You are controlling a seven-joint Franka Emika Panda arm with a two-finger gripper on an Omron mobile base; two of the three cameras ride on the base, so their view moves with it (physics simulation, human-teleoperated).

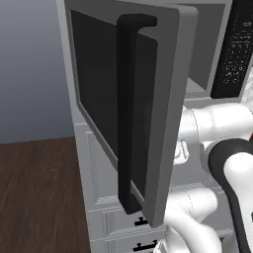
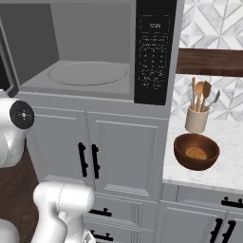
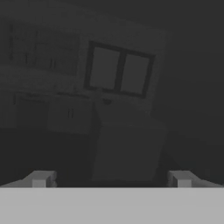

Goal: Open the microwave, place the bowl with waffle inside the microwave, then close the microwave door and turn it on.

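Right base view: reddish-brown bowl (image 2: 196, 152) holds waffle (image 2: 195, 153).

The microwave (image 2: 95, 52) sits above the cabinet doors (image 2: 90, 156), its microwave door (image 1: 133, 104) swung out to the left. On the surface (image 2: 223, 171) to its right, the bowl (image 2: 196, 152) holds the waffle (image 2: 195, 153), with a utensil holder (image 2: 196, 118) just behind.

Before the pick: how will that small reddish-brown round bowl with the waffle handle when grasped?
The reddish-brown round bowl looks rigid, probably light. Its curved glossy wall may slip between fingers, so a rim pinch seems safer. The tan waffle lies loose inside and could slide if the bowl tilts. The cream utensil holder stands close behind, so a push could knock it.
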